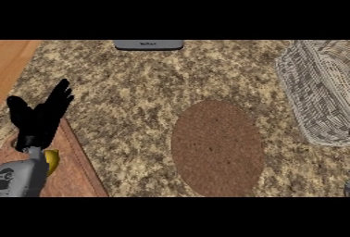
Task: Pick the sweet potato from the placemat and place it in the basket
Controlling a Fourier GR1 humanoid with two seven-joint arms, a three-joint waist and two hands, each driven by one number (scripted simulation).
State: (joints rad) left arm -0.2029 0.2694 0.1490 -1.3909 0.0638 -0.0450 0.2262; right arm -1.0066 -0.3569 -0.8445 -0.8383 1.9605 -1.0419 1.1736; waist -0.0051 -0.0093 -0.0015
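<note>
Black robot hand (37,118) on a grey forearm (24,178) bearing small dark markings.

The speckled stone counter (130,92) runs bare across the middle of the view, an open stretch from the left side to the basket; the brown oval placemat (217,148) lies flat on it at the centre and lower part, no bar to a pass above it. The wicker basket (321,92) fills the right side; its woven wall rises near the placemat's upper right edge, a strip of bare counter between them. A flat grey object (148,44) sits at the far edge, well apart from both. The left hand (41,118) rests open, fingers up, at the left edge, over a wooden board (71,171); a small yellow thing (52,159) shows beside its wrist, partly hidden.
</note>
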